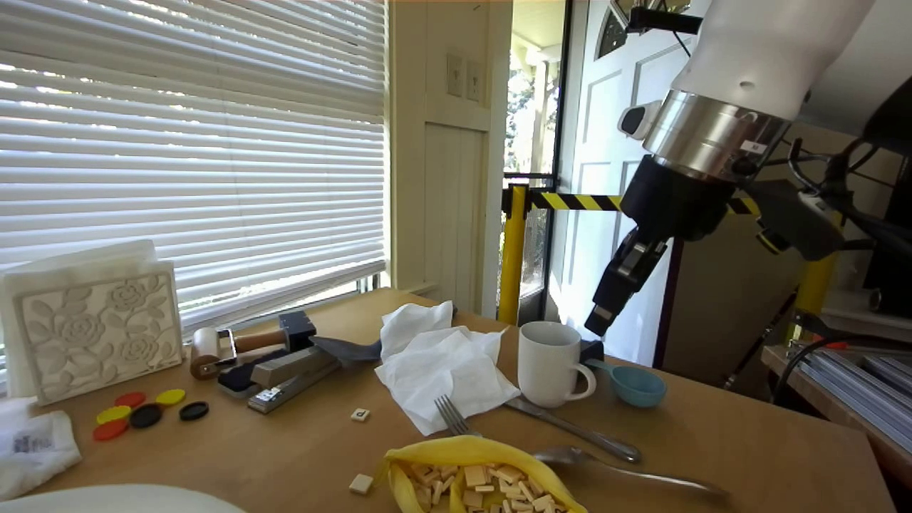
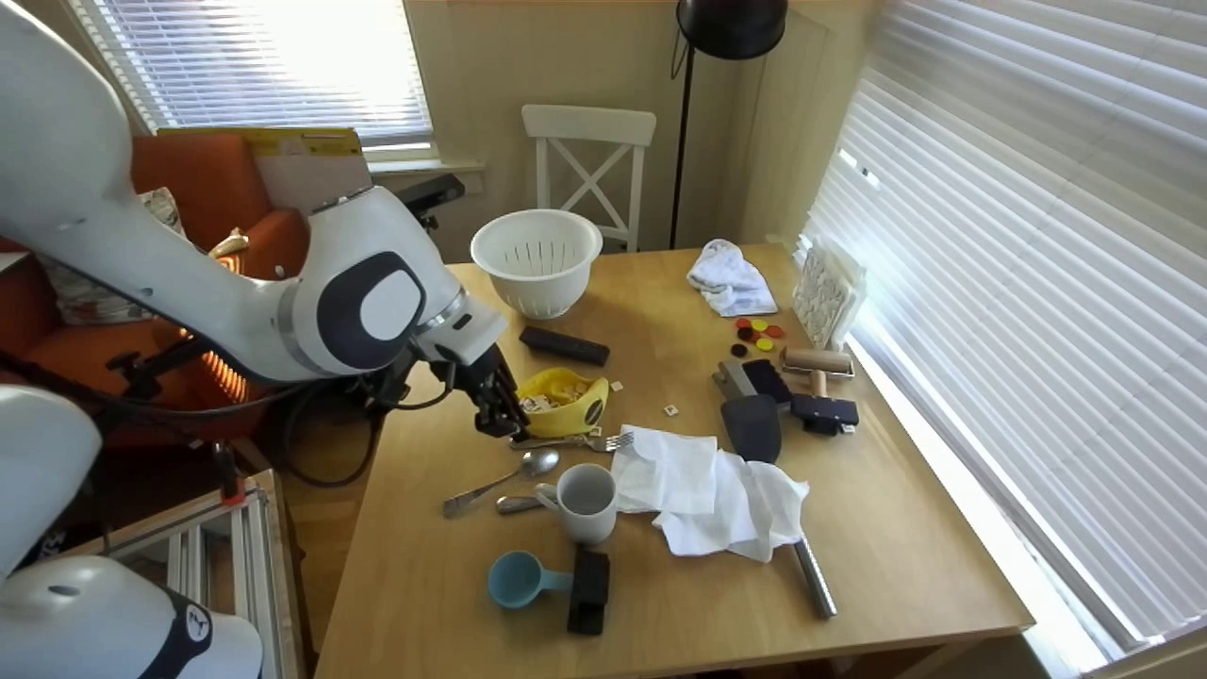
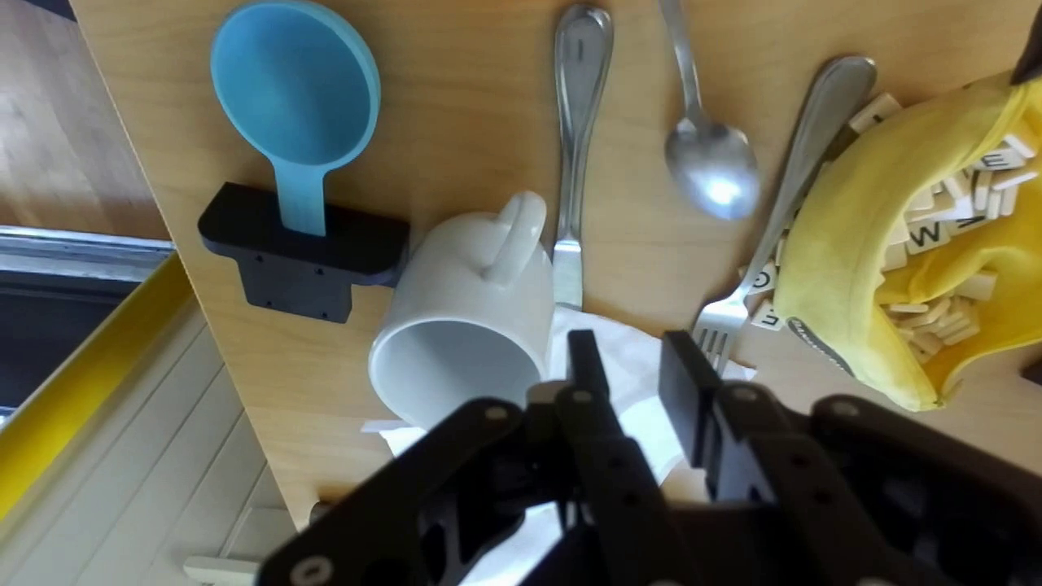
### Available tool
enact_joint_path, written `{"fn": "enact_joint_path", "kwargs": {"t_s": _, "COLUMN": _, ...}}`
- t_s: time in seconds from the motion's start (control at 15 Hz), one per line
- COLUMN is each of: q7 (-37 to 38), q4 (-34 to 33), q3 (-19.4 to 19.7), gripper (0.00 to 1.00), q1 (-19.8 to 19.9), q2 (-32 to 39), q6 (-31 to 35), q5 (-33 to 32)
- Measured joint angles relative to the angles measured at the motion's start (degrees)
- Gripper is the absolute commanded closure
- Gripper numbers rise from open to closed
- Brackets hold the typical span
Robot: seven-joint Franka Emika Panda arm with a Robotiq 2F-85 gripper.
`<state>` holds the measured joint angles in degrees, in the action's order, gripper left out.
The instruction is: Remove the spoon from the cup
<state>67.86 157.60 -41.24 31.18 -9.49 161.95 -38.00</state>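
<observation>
In an exterior view, the gripper (image 1: 597, 322) is shown just to the upper right of the cup (image 1: 550, 367). In the wrist view, the spoon (image 3: 708, 159) is seen at upper right, on the bench (image 3: 627, 228); the fingers (image 3: 684, 374) are parted, nothing held. Removal is judged complete; only withdrawal is called for.

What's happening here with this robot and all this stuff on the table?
A robot arm has its fingers parted above the table, gripping nothing. The spoon lies on the table, apart from the white mug, which stands upright with no spoon showing inside. Taking it out looks done.
</observation>
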Motion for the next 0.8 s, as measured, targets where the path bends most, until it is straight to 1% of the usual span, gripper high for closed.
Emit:
{"fn": "enact_joint_path", "kwargs": {"t_s": 0.27, "q7": 3.53, "q4": -0.99, "q3": -1.86, "gripper": 0.93, "q1": 1.91, "q2": 1.31, "q6": -0.24, "q5": -3.94}}
{"fn": "enact_joint_path", "kwargs": {"t_s": 0.4, "q7": 4.34, "q4": -1.37, "q3": -2.38, "gripper": 0.93, "q1": 2.61, "q2": 2.41, "q6": -0.72, "q5": -4.83}}
{"fn": "enact_joint_path", "kwargs": {"t_s": 0.6, "q7": 4.39, "q4": -2.23, "q3": -2.38, "gripper": 0.93, "q1": 3.90, "q2": 5.91, "q6": -0.95, "q5": -6.79}}
{"fn": "enact_joint_path", "kwargs": {"t_s": 0.8, "q7": 4.55, "q4": -3.66, "q3": -1.71, "gripper": 0.93, "q1": 5.34, "q2": 11.03, "q6": -1.27, "q5": -11.05}}
